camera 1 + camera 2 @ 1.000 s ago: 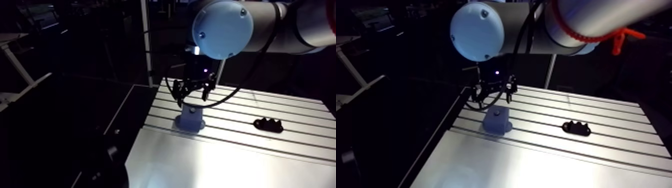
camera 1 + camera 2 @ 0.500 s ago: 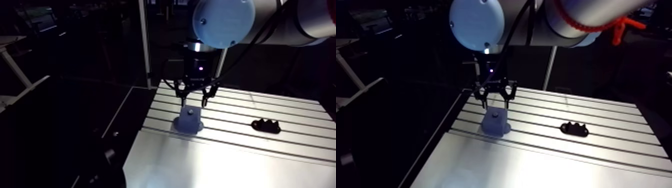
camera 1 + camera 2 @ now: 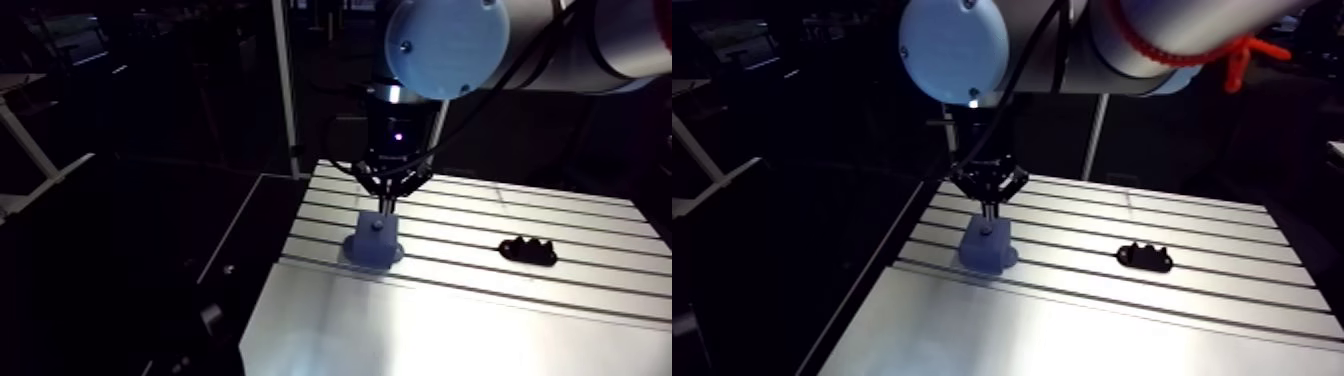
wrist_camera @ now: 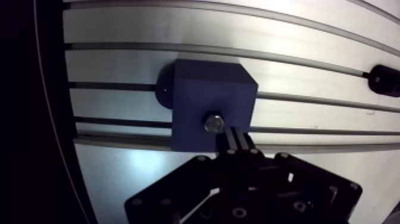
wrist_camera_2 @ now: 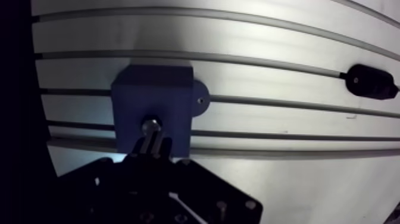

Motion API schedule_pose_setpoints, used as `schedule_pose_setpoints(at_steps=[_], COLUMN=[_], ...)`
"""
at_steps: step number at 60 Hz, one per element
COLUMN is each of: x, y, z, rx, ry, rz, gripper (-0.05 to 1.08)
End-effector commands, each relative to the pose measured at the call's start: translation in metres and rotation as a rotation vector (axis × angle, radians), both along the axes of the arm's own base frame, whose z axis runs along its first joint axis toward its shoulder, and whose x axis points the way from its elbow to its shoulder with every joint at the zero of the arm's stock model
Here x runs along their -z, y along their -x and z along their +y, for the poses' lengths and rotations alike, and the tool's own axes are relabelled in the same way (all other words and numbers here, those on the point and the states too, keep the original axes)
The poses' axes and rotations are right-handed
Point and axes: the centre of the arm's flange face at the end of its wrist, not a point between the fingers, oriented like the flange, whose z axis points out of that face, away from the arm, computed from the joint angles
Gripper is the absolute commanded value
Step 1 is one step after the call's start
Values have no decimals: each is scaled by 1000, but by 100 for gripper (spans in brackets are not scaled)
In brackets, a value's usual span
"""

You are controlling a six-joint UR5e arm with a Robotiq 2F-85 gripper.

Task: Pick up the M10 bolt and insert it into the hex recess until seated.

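The 2 fingers (image 4: 231, 142) are drawn together, side by side with only a thin dark line between them and nothing visibly held there. In the wrist view their tips end right at the near edge of the M10 bolt (image 4: 213, 123). Its grey head shows whole and round just ahead of them. Whether the tips touch the head cannot be told. The bolt sits head-up in the top face of the blue block (image 4: 208, 89), near the middle of that face, with its shank hidden inside.

In the arm view the fingers come to a point straight above the block, at its top.

The block stands on the table (image 4: 297, 53), across 2 of its slots. A rounded tab with a small hole sticks out from the block's base on one side. A black part (image 5: 370, 81) lies well apart from the block, off to one side on the same slotted surface.

Counted: 1 bolt, 1 blue block, 1 black part, 2 fingers.
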Motion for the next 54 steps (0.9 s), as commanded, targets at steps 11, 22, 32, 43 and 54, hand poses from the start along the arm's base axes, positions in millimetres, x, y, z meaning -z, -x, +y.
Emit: schedule_pose_setpoints(at_steps=[11,22,32,43,54], x=[2,4,8,16,15], y=[-1,-3,-6,-11,-11], z=[-3,-4,-4,-4,-4], rx=[-8,-12,-15,-18,-21], ry=[6,6,1,-4,-3], rz=[3,-2,-10,-23,-18], gripper=[108,108,108,108,108])
